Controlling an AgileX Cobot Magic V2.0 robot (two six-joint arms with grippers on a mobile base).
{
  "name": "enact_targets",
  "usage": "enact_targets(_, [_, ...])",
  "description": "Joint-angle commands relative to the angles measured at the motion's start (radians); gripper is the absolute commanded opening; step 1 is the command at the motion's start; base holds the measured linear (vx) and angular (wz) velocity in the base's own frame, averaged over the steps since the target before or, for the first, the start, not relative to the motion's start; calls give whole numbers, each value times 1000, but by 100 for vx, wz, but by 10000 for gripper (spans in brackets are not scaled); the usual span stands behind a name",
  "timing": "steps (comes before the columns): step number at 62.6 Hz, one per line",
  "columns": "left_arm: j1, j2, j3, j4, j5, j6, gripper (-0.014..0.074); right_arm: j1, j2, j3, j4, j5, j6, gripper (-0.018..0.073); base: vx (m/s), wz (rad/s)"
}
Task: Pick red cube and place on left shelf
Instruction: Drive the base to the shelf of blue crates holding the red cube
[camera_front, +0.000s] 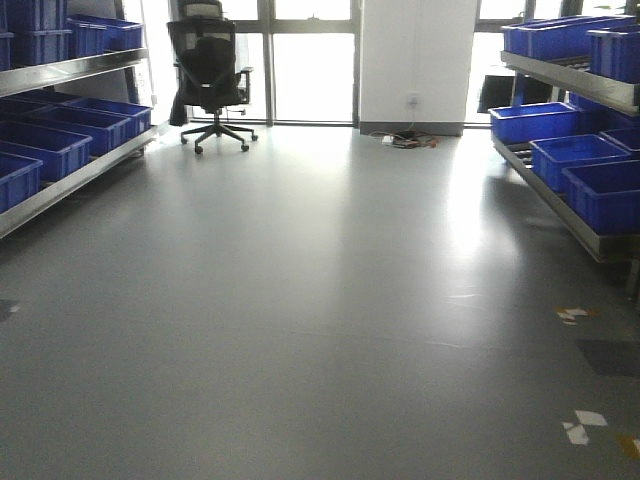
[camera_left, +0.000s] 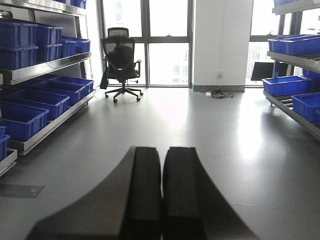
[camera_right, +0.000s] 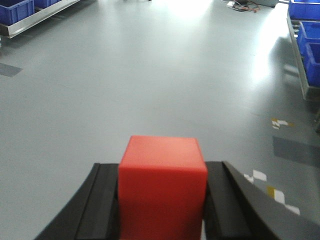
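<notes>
The long steel left shelf (camera_front: 70, 68), loaded with blue plastic bins (camera_front: 45, 145), is the landmark here. It runs along the left wall and stands well apart from both arms, across bare grey floor (camera_front: 320, 300).

Nearest to this shelf is the left pincer (camera_left: 161, 155). Its two black pads are pressed flat together and nothing is between them. It points straight down the room and not toward the shelf.

Further to the right of the shelf is the right pincer (camera_right: 160, 167). It is gripping the small solid-red cube (camera_right: 162, 185), which sits upright and square between the black fingers (camera_right: 102, 200), in the air above the floor. In this wrist view only an end of the shelf shows, far off at the upper left corner.

So the cube lies on the side away from the left shelf, in the arm that is less near to it. I judge that the picking is done and the carrying remains: the base or the right arm must turn left, so that the cube faces a free place on the shelf.
</notes>
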Motion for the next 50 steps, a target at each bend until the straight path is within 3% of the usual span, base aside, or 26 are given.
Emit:
enact_targets(1, [-4,-13,24,-5,-84,-5,90,0,12,-26,-35,-76,-5,191,58,22])
enact_targets(27, [-4,-13,24,-5,-84,-5,90,0,12,-26,-35,-76,-5,191,59,30])
enact_targets(50, [-4,-13,24,-5,-84,-5,90,0,12,-26,-35,-76,-5,191,59,58])
